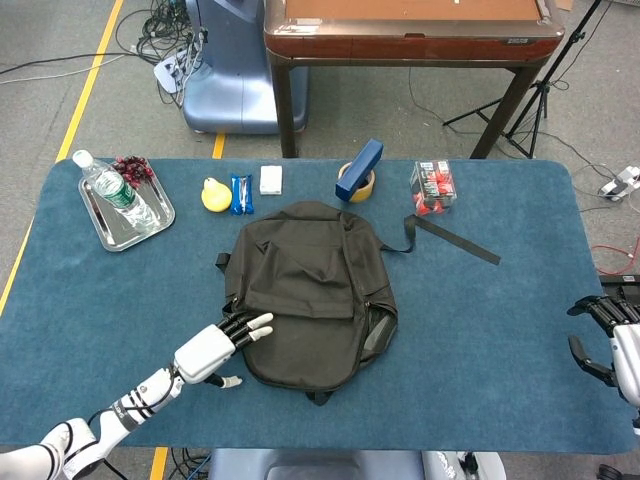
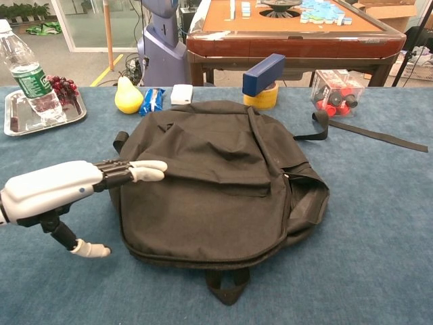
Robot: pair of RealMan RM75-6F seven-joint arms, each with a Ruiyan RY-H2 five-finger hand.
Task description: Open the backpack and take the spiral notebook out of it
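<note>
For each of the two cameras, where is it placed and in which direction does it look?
Head view: high up, looking down on the whole table; shows the left hand and the right hand.
Chest view: low, looking forward across the table; shows only the left hand.
Both share the backpack, pear and water bottle.
</note>
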